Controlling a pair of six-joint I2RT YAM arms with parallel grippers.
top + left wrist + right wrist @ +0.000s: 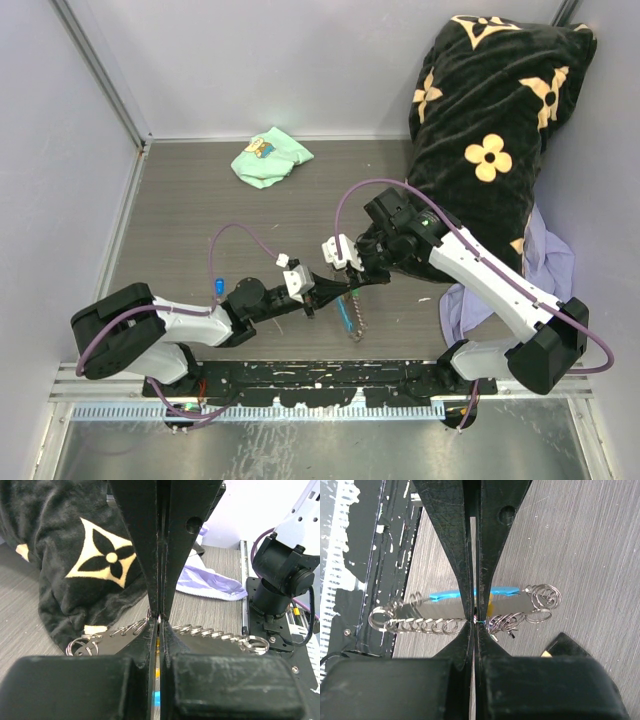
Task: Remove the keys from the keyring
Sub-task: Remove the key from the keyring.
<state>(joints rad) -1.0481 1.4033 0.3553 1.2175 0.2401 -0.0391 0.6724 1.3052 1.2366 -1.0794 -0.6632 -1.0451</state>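
Keyring sits pinched between both shut jaws, left and right; if I pull unevenly, it may slip free.

The keyring is showing glossy, silvery metal links, and its fob is presenting smooth sky-blue plastic. The right gripper is appearing matt black and scuffed. The table is showing matt grey wood grain. The blanket is looking plush.

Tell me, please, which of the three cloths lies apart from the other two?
The mint-green cloth, lying alone at the far side, left of centre. The black flowered blanket and the lavender cloth overlap each other on the right.
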